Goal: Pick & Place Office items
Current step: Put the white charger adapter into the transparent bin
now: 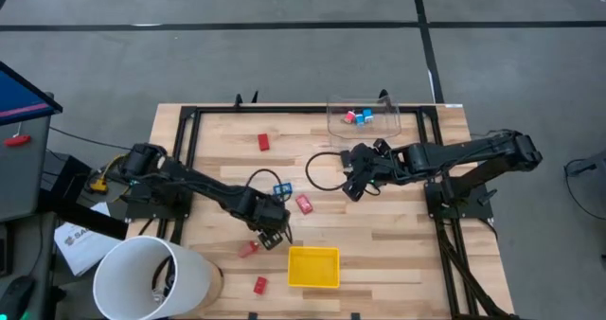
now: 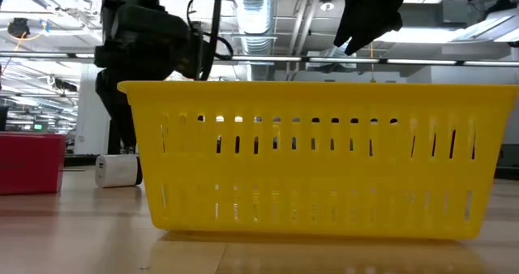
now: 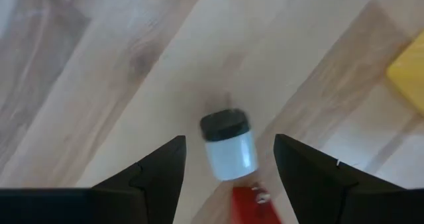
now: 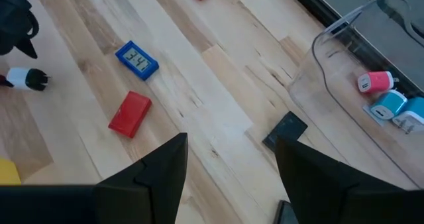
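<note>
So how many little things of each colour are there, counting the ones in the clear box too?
Red pieces: 4
Pink piece: 1, in the clear box
Blue pieces: 3, two of them in the box
White piece with a black cap: 1
Black pieces: 2
Total: 11

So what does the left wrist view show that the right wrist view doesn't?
Only the left wrist view shows the left gripper up close, its fingers open, with the white piece with a black cap lying between them on the table.
Only the right wrist view shows the clear plastic box holding pink and blue pieces, plus the blue-and-white piece and the right gripper, also open.
Both show the wooden table and a yellow tray corner.
</note>
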`<state>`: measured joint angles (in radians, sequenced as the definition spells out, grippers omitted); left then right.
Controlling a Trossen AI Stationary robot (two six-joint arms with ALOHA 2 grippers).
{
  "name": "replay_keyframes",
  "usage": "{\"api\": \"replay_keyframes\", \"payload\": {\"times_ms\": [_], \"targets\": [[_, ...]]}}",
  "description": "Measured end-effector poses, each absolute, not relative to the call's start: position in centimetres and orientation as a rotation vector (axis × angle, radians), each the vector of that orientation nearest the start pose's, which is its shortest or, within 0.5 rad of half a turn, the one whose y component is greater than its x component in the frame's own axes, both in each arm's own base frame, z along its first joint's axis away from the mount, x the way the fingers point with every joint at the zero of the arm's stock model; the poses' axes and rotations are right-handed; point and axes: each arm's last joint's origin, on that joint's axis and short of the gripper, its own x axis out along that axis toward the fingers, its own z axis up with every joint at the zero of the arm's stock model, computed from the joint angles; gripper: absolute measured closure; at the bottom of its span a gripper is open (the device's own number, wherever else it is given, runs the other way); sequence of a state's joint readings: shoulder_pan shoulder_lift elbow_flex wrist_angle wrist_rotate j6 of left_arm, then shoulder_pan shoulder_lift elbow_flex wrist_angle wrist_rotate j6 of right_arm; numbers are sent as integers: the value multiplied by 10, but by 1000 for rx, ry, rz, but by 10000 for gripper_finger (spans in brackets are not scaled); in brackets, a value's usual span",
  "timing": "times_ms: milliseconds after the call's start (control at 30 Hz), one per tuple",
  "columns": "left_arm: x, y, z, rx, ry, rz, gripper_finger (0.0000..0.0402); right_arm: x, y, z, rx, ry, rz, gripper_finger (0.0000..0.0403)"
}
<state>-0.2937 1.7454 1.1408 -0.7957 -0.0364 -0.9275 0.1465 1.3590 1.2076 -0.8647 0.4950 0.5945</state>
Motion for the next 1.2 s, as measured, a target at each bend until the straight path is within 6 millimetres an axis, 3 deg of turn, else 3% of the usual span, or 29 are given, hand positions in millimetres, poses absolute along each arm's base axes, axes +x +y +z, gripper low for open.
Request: {"api": "replay_keyframes", "payload": {"times_ms": [267,700,1200], "targets": [[305,-96,163,-526,1412,479,178,264,26,305,204,837,-577,184],[302,-107,163,-517,1414,452,183,264,26,305,203,828,-575,184],[300,-106,158,-510,1408,465,183,264,26,305,204,827,-575,184]]}}
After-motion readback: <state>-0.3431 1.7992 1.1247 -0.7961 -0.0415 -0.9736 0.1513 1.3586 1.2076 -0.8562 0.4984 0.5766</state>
